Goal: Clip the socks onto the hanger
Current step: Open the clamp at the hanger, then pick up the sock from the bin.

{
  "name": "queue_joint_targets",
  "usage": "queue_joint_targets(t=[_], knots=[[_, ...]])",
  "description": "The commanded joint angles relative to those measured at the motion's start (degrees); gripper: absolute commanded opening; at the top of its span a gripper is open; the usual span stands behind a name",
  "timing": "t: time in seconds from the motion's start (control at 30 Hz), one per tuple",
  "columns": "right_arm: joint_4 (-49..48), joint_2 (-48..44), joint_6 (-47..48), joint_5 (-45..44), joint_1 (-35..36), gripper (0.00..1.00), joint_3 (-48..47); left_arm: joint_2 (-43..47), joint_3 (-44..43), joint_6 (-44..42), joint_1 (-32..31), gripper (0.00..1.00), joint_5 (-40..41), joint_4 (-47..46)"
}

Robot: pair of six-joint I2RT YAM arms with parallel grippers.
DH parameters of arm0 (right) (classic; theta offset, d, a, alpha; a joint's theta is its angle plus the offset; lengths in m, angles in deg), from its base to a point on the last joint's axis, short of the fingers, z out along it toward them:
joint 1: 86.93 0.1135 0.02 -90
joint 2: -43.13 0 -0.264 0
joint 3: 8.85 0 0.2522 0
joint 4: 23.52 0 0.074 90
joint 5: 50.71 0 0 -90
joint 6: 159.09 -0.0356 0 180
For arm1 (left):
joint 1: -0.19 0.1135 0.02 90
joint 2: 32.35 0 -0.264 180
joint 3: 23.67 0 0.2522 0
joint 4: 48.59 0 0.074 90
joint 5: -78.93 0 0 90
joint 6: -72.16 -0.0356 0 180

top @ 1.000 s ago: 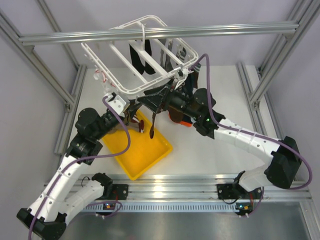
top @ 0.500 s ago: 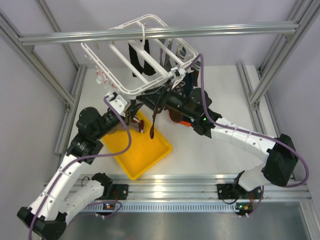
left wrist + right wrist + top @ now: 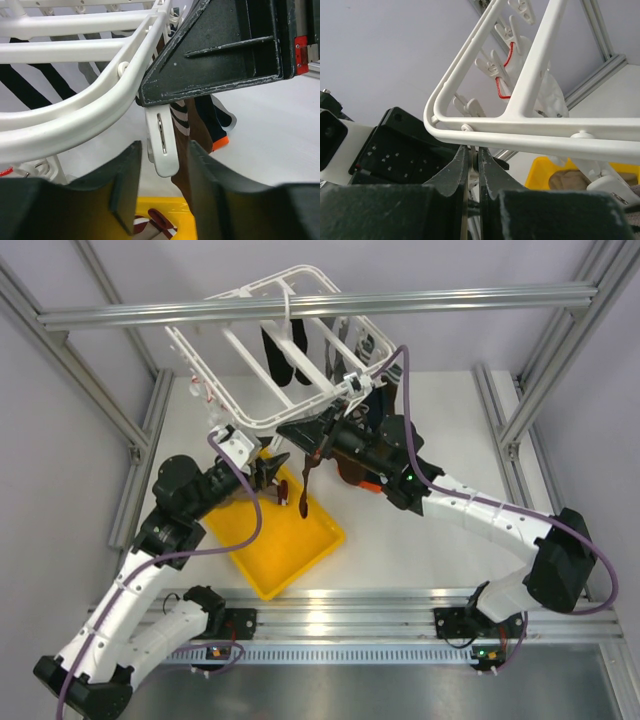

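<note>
Left gripper (image 3: pixel 270 472): your left jaws stand about half open, with the fingers pointing up at the corner of the hanger (image 3: pixel 70 50).
Clip (image 3: pixel 161 155): a white plastic clip hangs from that corner, right between your left fingers. It seems to be apart from both pads.
Right gripper (image 3: pixel 472 156): the jaws are almost together, with only a thin slit between them. They are pinched on the top of the dark brown sock (image 3: pixel 306 485), just under the curved corner rail of the hanger.
Dark brown sock: it hangs straight down below your right jaws, and its lower end is over the yellow tray (image 3: pixel 290 560).
Hanger: a white frame with crossbars, tilted, above both pairs of jaws. More white clips dangle from its rails.
Other socks: beyond your left jaws, behind the clip, you see a brown-white striped sock (image 3: pixel 180 117) and a navy sock with orange trim (image 3: pixel 209 120). Black socks (image 3: pixel 280 355) hang deeper inside the frame.
Yellow tray: it is on the table, below both pairs of jaws.
Writing: a small red tag (image 3: pixel 300 50) sits on the right gripper's body, up and to the right of your left jaws. You cannot read anything on it.
</note>
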Motion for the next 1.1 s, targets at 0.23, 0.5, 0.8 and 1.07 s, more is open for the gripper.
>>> queue_joint_targets(t=[0.23,0.5,0.8,1.07], knots=[[-0.1,-2.7,-2.1,-1.4,-1.6,0.0,-0.5,7.6,1.5,-4.0,-0.2,0.56,-2.2,11.1],[0.0,-3.9,-0.4,-3.1,-3.2,0.0,0.6,10.5,5.9,-16.6,-0.1,0.54,-5.5,30.3],[0.6,-4.8,1.6,-5.8,-4.5,0.0,0.7,-8.7,6.2,-25.8,-0.1,0.47,3.4,32.8],[1.1,-5.2,1.5,-6.0,-4.9,0.0,0.7,-17.1,12.8,-35.8,0.7,0.45,7.4,20.4]])
